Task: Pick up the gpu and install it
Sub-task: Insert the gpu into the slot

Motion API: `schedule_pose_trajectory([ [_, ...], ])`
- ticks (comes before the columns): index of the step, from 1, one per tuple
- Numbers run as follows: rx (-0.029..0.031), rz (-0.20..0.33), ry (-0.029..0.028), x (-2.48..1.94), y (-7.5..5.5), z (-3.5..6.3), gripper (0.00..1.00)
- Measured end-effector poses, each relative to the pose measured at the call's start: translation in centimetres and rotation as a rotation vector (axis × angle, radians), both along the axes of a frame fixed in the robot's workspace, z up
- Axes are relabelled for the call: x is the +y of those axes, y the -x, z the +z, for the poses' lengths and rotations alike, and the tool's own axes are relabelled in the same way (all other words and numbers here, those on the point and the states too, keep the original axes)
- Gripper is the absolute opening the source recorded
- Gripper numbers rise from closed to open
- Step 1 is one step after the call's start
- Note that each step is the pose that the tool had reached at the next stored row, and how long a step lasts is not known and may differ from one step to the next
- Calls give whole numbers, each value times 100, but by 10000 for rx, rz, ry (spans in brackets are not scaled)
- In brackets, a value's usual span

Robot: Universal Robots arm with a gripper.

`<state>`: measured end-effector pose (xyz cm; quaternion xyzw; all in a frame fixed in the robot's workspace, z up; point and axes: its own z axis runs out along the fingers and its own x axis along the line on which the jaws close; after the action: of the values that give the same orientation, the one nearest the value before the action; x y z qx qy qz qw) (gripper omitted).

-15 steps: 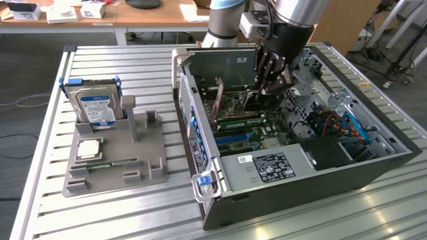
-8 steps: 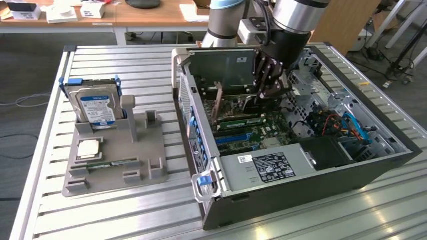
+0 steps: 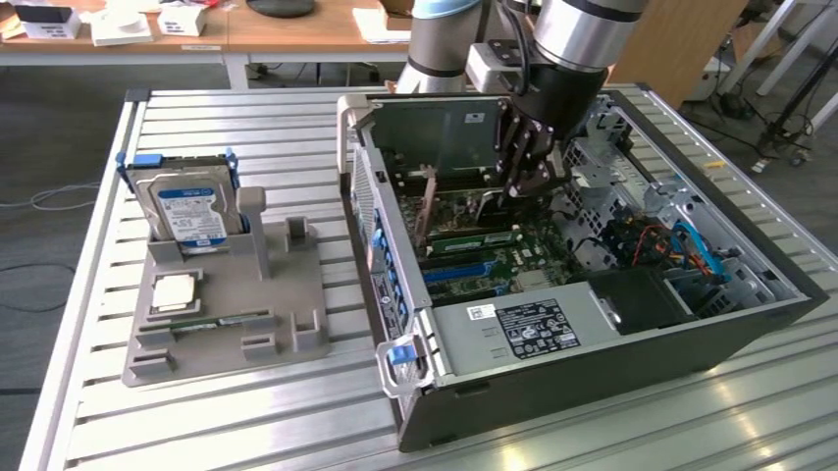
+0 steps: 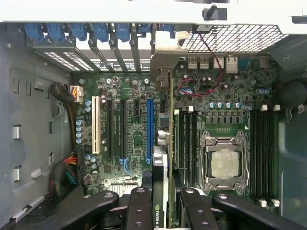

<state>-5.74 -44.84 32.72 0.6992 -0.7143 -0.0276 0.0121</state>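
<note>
While parts tray (image 3: 223,294) with upright hard drive (image 3: 190,211) sits at exterior view's left, open computer case (image 3: 590,363) stands just beside it. gpu (image 4: 159,215) on edge over motherboard (image 4: 134,143), beside blue slot (image 4: 149,129), bracket end toward case rear. Gripper (image 3: 531,167) clamped on gpu, card pinched between fingers (image 4: 139,206). Arm (image 3: 583,29) points steeply down into case.

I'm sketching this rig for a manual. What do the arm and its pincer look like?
The arm is made of silver-grey cylindrical segments, with a black cable running alongside. The pincer is all black, built from jointed linkage bars. In the wrist view its fingers are glossy black links dotted with round pivot pins.
</note>
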Motion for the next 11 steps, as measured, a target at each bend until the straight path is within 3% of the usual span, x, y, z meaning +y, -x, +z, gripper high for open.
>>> schedule_pose_trajectory([
  [3, -2, -2, -4, -11, 2, -2, 27],
  [8, -1, 17, -5, -86, 26, -1, 27],
  [11, -1, 19, -6, -88, 26, -1, 27],
])
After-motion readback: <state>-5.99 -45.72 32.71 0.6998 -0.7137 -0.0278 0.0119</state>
